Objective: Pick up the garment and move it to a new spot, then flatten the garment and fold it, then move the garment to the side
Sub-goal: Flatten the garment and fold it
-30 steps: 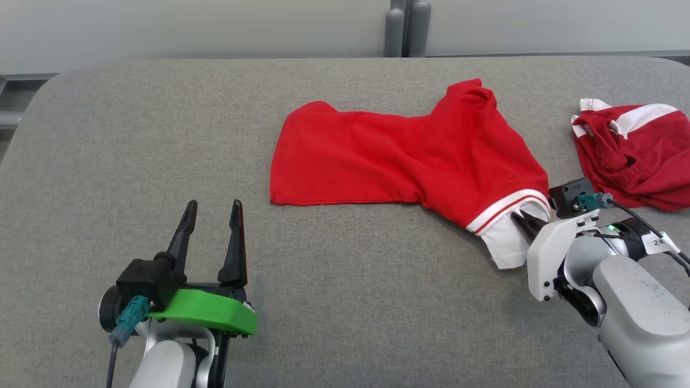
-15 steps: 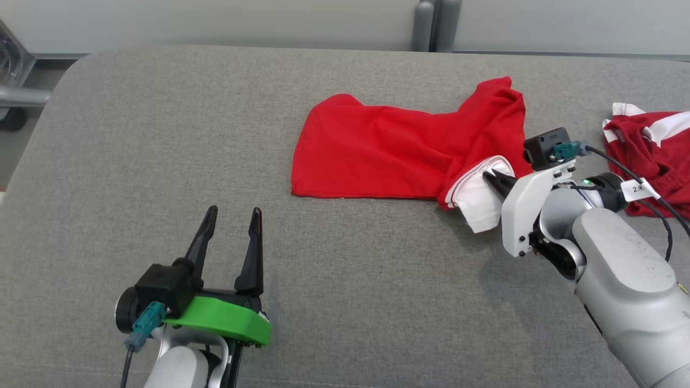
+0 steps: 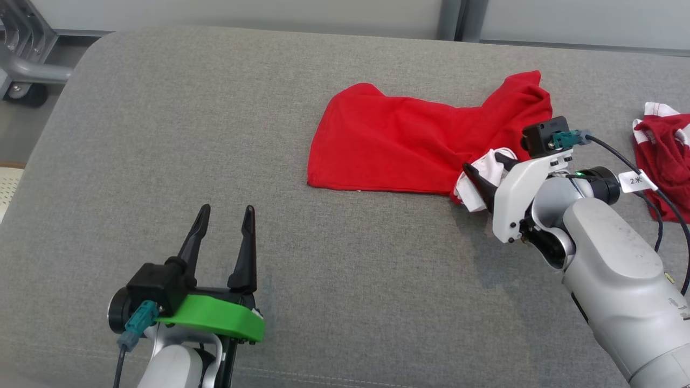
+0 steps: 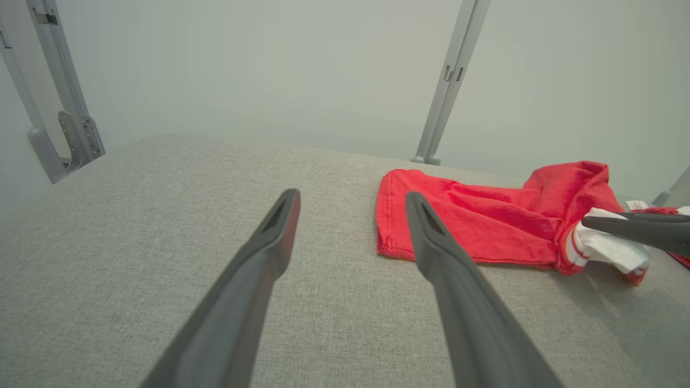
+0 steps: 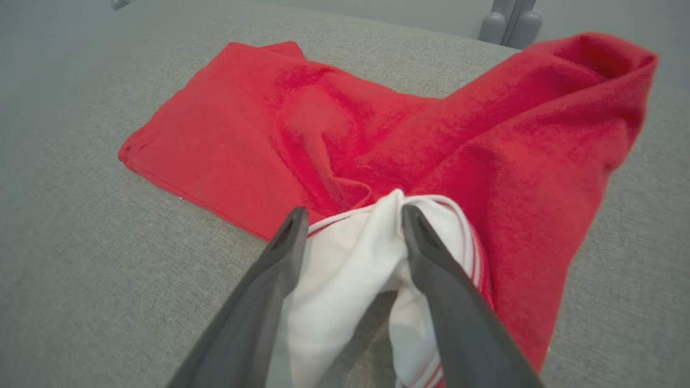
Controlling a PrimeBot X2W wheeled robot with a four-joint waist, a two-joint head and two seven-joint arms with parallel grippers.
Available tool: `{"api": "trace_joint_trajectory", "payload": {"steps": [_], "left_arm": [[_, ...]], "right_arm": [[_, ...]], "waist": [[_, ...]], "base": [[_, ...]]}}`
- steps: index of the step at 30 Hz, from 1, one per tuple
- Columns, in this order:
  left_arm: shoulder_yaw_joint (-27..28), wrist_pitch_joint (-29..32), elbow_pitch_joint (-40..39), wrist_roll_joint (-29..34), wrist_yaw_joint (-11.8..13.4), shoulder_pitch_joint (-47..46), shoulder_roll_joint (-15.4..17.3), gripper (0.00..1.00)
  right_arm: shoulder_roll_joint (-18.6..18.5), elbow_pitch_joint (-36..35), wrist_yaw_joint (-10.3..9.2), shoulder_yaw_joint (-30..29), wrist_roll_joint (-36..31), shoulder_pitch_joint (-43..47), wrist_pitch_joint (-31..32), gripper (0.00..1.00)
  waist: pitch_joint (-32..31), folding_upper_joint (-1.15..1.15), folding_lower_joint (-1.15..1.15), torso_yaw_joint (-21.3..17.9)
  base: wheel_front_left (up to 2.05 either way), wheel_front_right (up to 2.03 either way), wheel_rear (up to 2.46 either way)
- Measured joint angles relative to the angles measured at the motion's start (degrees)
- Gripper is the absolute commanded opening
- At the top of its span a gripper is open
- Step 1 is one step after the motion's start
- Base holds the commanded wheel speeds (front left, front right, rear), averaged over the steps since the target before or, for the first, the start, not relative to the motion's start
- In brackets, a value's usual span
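Observation:
The garment (image 3: pixel 399 140) is a red shirt with a white, red-striped sleeve cuff (image 3: pixel 485 170), lying on the grey padded table (image 3: pixel 161 134) right of centre. The cuff end is folded in over the shirt's lower right part. My right gripper (image 3: pixel 482 163) is at that cuff. In the right wrist view its fingers (image 5: pixel 431 269) stand apart, and the white cuff (image 5: pixel 350 269) hangs loosely between them, so my right gripper (image 5: pixel 353 213) is open. My left gripper (image 3: pixel 227 209) is open and holds nothing, low on the left and well clear of the shirt (image 4: pixel 474 226).
A second red and white garment (image 3: pixel 666 161) lies bunched at the table's right edge, behind my right arm. A metal frame (image 3: pixel 21 59) stands past the table's far left corner. Bare grey padding stretches across the left half and the front.
My right gripper carried the white cuff inward onto the shirt, folding the sleeve over, and its jaws then parted. The head camera shifted. My left gripper kept its pose.

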Motion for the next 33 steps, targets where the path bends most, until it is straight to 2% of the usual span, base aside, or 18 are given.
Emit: {"api": "trace_joint_trajectory", "payload": {"steps": [7,14,17,24,33], "left_arm": [[1.08,0.0,-0.12,0.0,0.09,0.24,0.05,1.0],[1.25,0.0,-1.22,0.01,0.44,0.67,0.05,1.0],[1.15,0.0,-1.77,0.23,0.52,0.92,0.07,1.0],[0.43,0.0,-1.87,0.59,0.51,1.03,0.08,1.0],[-1.34,0.0,-1.79,0.59,0.48,1.02,0.1,1.0]], "right_arm": [[0.93,-2.56,-0.1,-5.54,4.16,2.83,-7.93,1.0],[-1.37,-4.98,-2.05,-9.04,5.17,8.28,-13.51,1.0],[-1.43,-5.76,-2.1,-9.21,5.45,11.37,-14.81,1.0],[1.15,-7.69,-1.43,-8.11,7.34,19.01,-17.04,1.0],[3.07,-10.27,0.0,-4.2,7.61,21.13,-17.92,1.0]], "waist": [[-0.32,0.0,0.0,-1.78],[-0.47,0.0,0.0,-5.05],[-0.32,0.0,0.0,-6.57],[0.36,0.0,0.0,-9.36],[1.22,0.0,0.0,-8.99]], "base": [[0.0,0.0,0.0],[0.0,0.0,0.0],[0.0,0.0,0.0],[0.0,0.0,0.0],[0.0,0.0,0.0]]}}
